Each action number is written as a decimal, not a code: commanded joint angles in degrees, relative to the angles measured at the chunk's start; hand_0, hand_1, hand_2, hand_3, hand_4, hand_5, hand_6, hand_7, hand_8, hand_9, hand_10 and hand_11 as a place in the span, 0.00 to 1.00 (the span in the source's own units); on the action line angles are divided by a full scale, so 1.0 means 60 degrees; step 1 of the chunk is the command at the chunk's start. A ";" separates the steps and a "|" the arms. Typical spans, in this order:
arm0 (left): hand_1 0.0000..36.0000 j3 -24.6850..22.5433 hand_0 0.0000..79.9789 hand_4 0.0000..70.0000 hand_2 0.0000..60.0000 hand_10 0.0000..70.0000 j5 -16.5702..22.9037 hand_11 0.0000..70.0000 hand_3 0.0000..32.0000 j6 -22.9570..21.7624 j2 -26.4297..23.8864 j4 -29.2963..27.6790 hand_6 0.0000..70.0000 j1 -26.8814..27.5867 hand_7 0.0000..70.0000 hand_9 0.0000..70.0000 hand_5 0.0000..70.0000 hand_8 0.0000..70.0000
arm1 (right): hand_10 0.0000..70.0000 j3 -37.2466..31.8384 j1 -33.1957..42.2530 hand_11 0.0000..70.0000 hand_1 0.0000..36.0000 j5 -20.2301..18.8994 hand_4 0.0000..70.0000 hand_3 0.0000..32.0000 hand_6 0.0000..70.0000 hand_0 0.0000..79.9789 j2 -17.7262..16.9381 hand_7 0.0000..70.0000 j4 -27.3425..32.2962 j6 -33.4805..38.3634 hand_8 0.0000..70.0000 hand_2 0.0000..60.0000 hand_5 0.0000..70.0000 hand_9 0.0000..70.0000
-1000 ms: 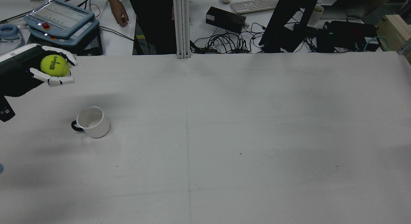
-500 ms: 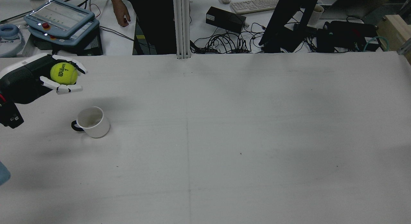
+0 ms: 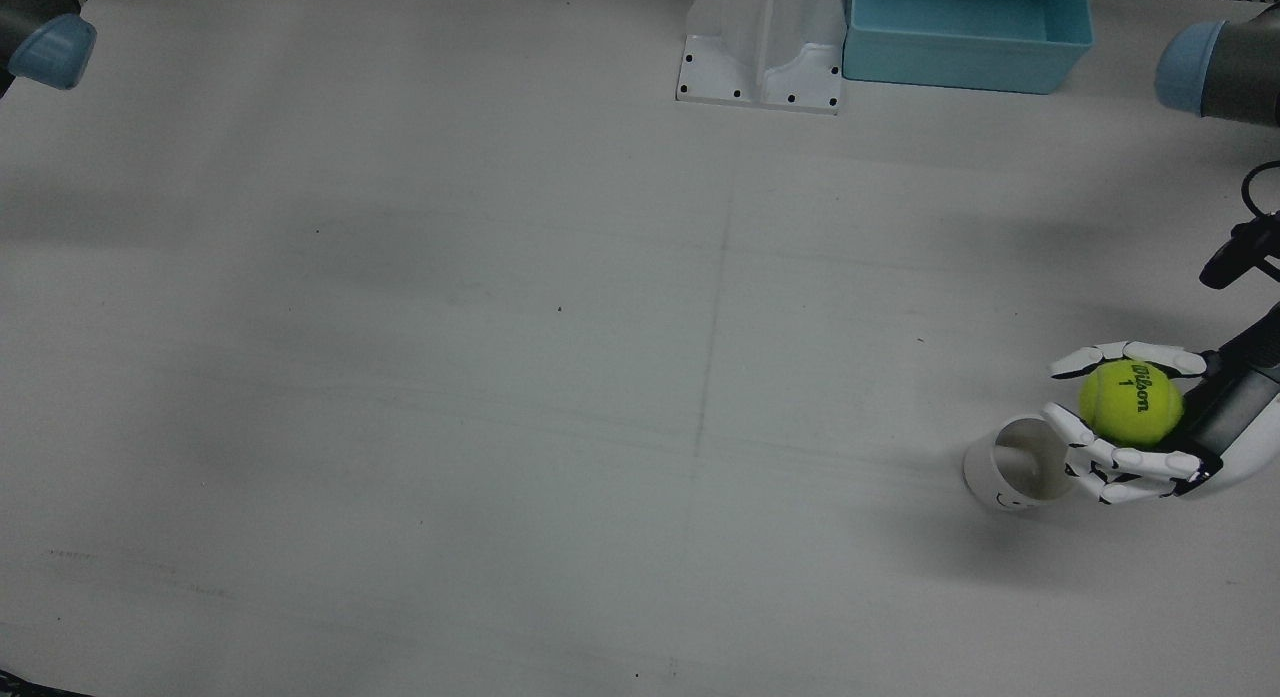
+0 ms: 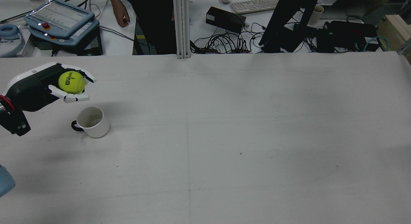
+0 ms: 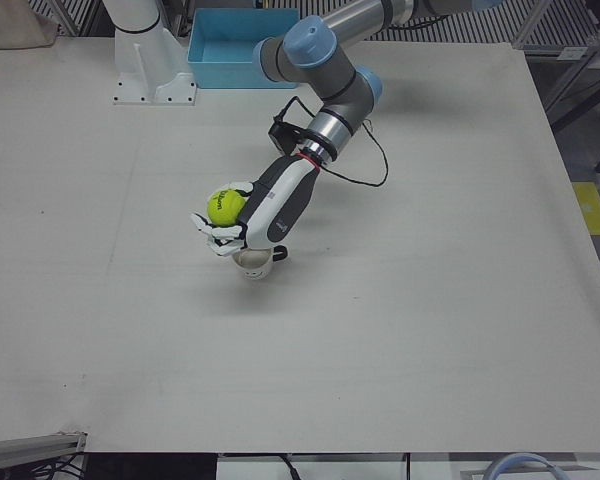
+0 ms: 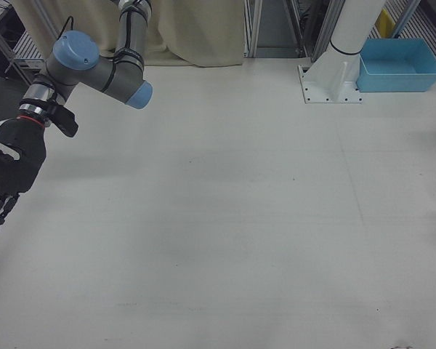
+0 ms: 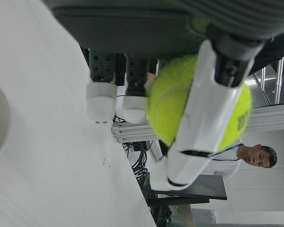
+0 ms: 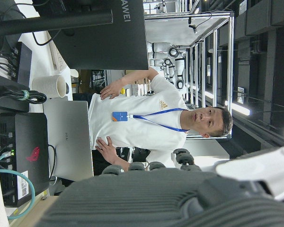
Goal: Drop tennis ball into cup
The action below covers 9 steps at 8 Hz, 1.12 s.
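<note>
Left hand carrying the ball beside the cup

The left hand (image 4: pixel 51 84) has its fingers curled around the tennis ball (image 4: pixel 72 82), raised off the table (image 4: pixel 224 121); the white cup (image 4: pixel 93 121) stands upright just below its fingertips. Right hand (image 6: pixel 3 178): fingers extended, empty.

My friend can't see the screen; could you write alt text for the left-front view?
A robot arm's left hand holds a yellow-green tennis ball just above a white cup on a pale table. A blue bin sits at the far edge.

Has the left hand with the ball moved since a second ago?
Yes. In the rear view the left hand with the tennis ball has shifted right and down, closer to the stationary cup.
</note>
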 commanded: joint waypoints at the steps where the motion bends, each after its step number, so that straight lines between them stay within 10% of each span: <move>1: 1.00 0.0116 1.00 0.85 1.00 1.00 0.0081 1.00 0.00 -0.0047 0.0177 -0.0658 0.51 0.0027 1.00 1.00 0.33 0.94 | 0.00 0.0000 0.0000 0.00 0.00 0.0000 0.00 0.00 0.00 0.00 0.0000 0.00 0.0000 0.0000 0.00 0.00 0.00 0.00; 2: 1.00 0.0117 0.82 0.69 1.00 0.79 0.0096 1.00 0.00 -0.0046 0.0411 -0.1129 0.37 0.0027 0.99 1.00 0.25 0.69 | 0.00 0.0000 0.0000 0.00 0.00 0.0000 0.00 0.00 0.00 0.00 0.0000 0.00 0.0000 0.0000 0.00 0.00 0.00 0.00; 3: 0.80 0.0074 0.74 0.27 0.37 0.18 0.0097 0.30 0.00 -0.0046 0.0442 -0.1249 0.12 0.0012 0.31 0.27 0.13 0.16 | 0.00 0.0000 0.0000 0.00 0.00 0.0000 0.00 0.00 0.00 0.00 0.0000 0.00 0.0000 0.0000 0.00 0.00 0.00 0.00; 4: 0.66 0.0015 0.61 0.10 0.55 0.04 0.0097 0.09 0.00 -0.0046 0.0486 -0.1323 0.04 0.0012 0.03 0.07 0.08 0.04 | 0.00 0.0000 0.0000 0.00 0.00 0.0000 0.00 0.00 0.00 0.00 0.0000 0.00 0.0000 0.0000 0.00 0.00 0.00 0.00; 9: 0.61 0.0014 0.57 0.00 0.71 0.00 0.0111 0.00 0.00 -0.0046 0.0516 -0.1353 0.00 0.0012 0.00 0.00 0.06 0.00 | 0.00 0.0000 0.0000 0.00 0.00 0.0000 0.00 0.00 0.00 0.00 0.0000 0.00 0.0000 0.0000 0.00 0.00 0.00 0.00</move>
